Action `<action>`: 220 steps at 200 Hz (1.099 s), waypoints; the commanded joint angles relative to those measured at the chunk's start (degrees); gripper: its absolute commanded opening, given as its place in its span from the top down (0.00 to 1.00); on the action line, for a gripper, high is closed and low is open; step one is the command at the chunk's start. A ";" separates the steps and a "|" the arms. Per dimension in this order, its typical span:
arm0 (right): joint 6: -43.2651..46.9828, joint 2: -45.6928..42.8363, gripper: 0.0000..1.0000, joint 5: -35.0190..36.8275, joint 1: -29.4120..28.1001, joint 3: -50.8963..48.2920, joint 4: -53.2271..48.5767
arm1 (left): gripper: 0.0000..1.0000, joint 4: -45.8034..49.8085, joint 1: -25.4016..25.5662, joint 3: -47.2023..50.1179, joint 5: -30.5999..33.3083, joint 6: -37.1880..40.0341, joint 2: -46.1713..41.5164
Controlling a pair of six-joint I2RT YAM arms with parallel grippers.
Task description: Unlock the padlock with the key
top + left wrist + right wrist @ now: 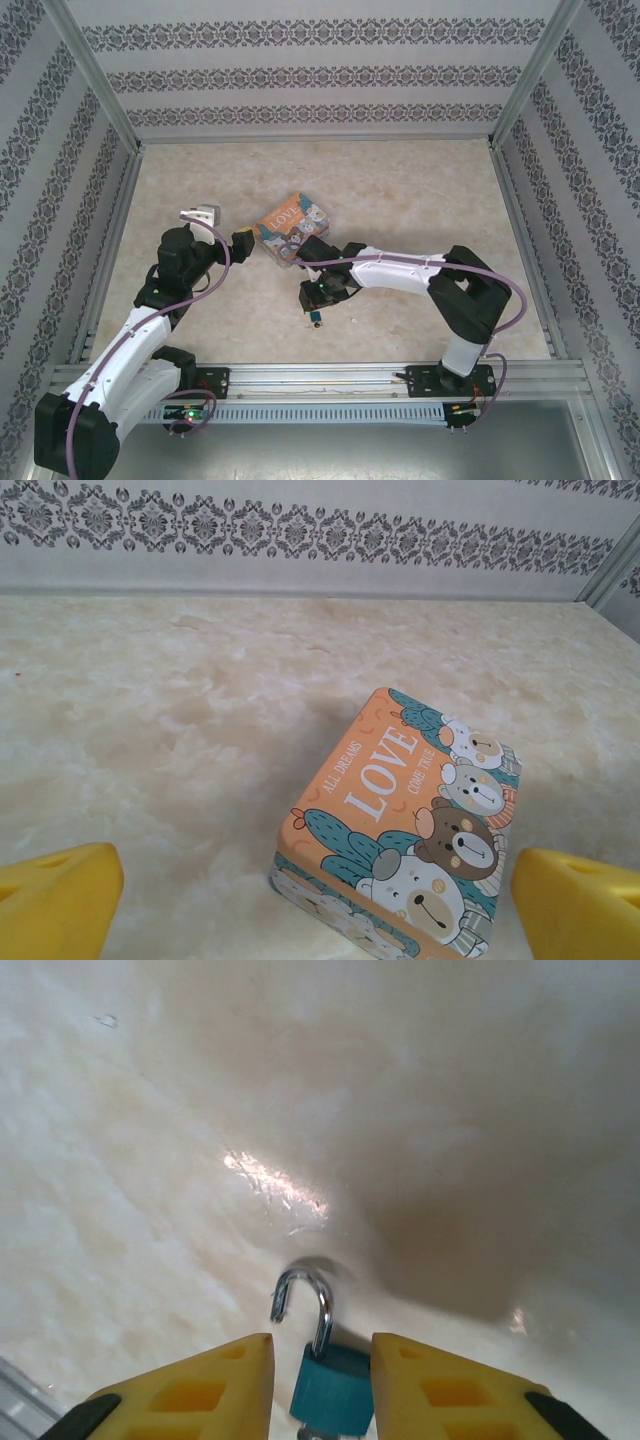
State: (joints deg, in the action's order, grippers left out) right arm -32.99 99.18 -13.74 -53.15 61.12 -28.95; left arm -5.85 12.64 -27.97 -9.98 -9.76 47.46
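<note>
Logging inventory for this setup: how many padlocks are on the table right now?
1. The padlock lies between the jaws of the right claw, shackle open. The tin could hide another.

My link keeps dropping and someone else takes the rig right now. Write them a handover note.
Left hand: wide open, empty, hovering by the LOVE tin.
Right hand: fingers parted either side of the padlock, with a gap on one side, so not clamped.
Padlock: on the table. Its shackle looks popped, one leg free of the body.
Done: unlocking, apparently.
Left: confirm the shackle is free, find the key (I cannot make it out), then pull both hands back.
</note>
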 commanded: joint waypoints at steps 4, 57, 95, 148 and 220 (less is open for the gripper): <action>0.12 -5.03 0.66 3.62 -0.44 -1.95 -2.16 | 0.01 0.29 -0.49 -0.65 1.32 2.02 -1.09; 2.90 -14.70 0.54 10.67 1.98 -5.06 -1.74 | 0.01 3.00 -0.44 -1.73 3.53 3.33 -2.13; 7.23 -21.24 0.47 14.96 7.62 -5.40 -0.23 | 0.01 4.03 -0.44 -1.91 6.29 3.20 -3.62; 12.53 -30.91 0.35 17.04 20.10 -7.51 3.29 | 0.01 8.85 -0.51 -2.12 16.54 6.19 -5.59; 15.52 -48.11 0.02 16.31 40.54 -20.29 13.09 | 0.01 8.84 -1.36 -2.38 19.88 9.53 -3.31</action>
State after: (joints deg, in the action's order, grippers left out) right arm -19.44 54.94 2.15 -17.37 44.91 -20.82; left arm 1.61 12.60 -28.53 7.77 -2.66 43.11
